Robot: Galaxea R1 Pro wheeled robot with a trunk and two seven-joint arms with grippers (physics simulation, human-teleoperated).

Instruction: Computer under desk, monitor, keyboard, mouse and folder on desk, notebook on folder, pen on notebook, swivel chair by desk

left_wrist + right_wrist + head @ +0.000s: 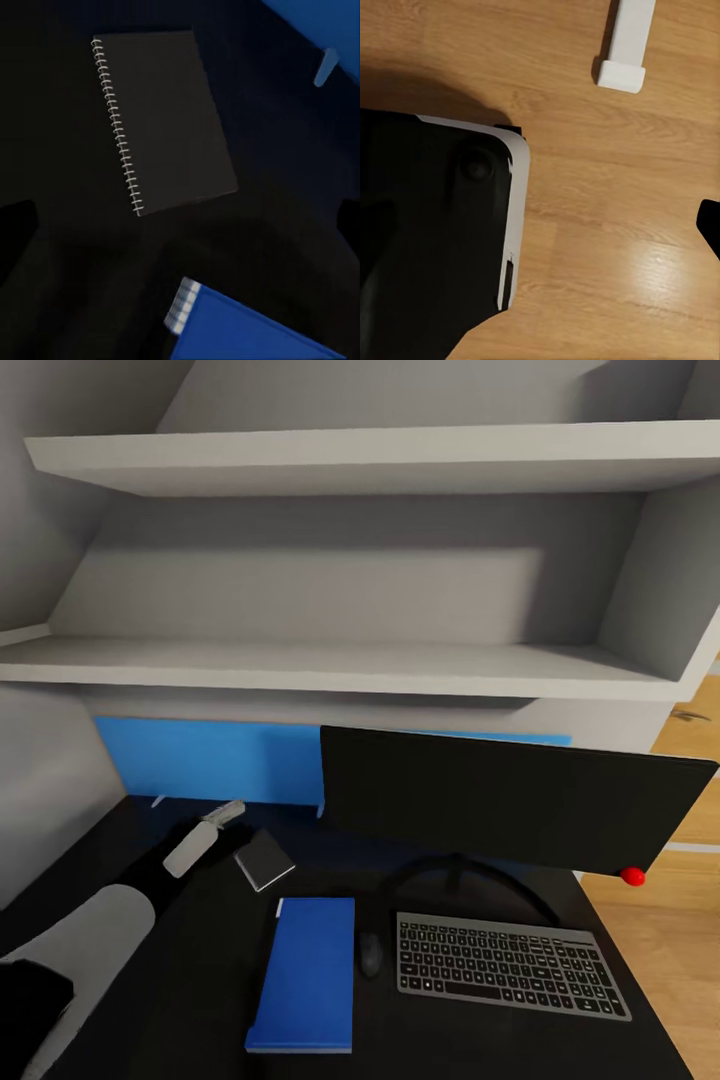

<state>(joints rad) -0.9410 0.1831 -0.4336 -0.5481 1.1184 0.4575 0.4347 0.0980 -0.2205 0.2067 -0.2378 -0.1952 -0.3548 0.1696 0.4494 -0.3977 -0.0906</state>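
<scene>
Reaching over the dark tabletop (200,960), the left claw (225,813) is seen above the spiral notebook (165,124), its jaws' state untellable, the notebook's long axis running toward the blue folder (305,975) beside the mouse (370,954).

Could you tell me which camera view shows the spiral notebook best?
The left wrist view: the notebook lies flat with its spiral binding plainly visible. In the head view it is small beside the left arm. The right wrist view faces wooden floor.

A home study corner: black desk (200,980) with monitor (510,800), keyboard (510,965), wall shelves (350,665), wood floor (607,187).
</scene>
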